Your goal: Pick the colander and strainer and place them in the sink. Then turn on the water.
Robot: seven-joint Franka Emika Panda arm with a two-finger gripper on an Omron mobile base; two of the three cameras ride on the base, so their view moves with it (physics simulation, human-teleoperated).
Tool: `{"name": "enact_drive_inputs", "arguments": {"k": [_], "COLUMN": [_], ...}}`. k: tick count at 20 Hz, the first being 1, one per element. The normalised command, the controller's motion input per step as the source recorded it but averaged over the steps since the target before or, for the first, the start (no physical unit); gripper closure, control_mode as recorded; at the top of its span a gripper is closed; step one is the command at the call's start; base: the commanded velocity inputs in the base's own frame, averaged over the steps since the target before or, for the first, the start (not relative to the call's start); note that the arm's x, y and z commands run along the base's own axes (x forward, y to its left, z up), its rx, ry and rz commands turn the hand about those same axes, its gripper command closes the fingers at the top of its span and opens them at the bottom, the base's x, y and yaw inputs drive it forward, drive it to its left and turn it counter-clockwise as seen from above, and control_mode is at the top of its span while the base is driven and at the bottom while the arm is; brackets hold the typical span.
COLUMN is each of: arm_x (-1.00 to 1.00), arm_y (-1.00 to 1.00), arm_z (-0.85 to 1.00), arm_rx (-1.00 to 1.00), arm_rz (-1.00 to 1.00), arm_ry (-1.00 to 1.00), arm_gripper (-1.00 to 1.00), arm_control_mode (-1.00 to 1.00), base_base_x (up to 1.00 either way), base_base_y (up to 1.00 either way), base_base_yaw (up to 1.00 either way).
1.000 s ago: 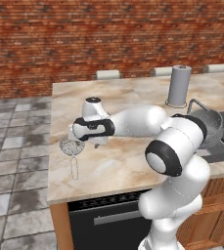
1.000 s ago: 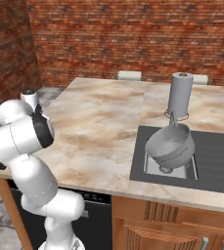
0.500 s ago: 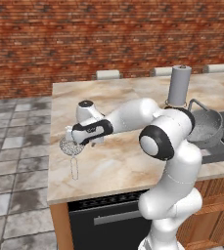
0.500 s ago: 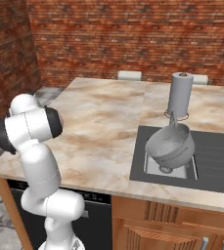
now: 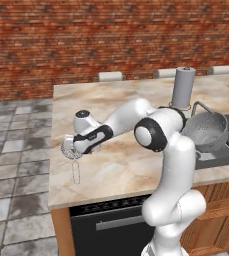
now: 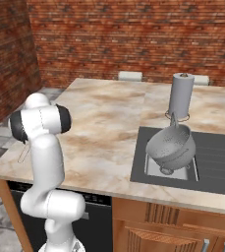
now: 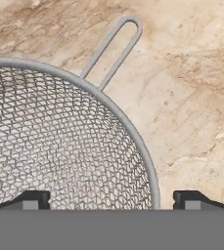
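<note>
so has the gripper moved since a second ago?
Yes. In the left base view the gripper has dropped toward the strainer, away from the paper towel holder.

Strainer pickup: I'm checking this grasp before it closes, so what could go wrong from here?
1. In the hand view the hand straddles the strainer at its rim, one fingertip over the mesh. Closing there could pinch thin wire and slip.
2. The strainer lies near the counter's left edge; a nudge might push it off.
3. The colander already fills the sink's small basin, so dropping the strainer in may knock or catch on it.
</note>
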Motion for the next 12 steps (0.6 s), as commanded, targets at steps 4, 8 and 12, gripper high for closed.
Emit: {"name": "enact_drive_inputs", "arguments": {"k": [4,8,12], "arm_x": [0.08,0.03,0.00], "arm_y": [0.00,0.01,0.00], "arm_z": [-0.28,-0.02,0.00], "arm_rx": [0.00,-0.01,0.00], "arm_rz": [0.00,0.00,0.00], "arm_ry": [0.00,0.02,0.00], "arm_gripper": [-1.00,1.00,1.00], "arm_control_mode": [-1.00,-1.00,-1.00], "base_base_x": [0.00,0.00,0.00], "base_base_y": [0.00,0.00,0.00], "base_base_yaw": [0.00,0.00,0.00]}}
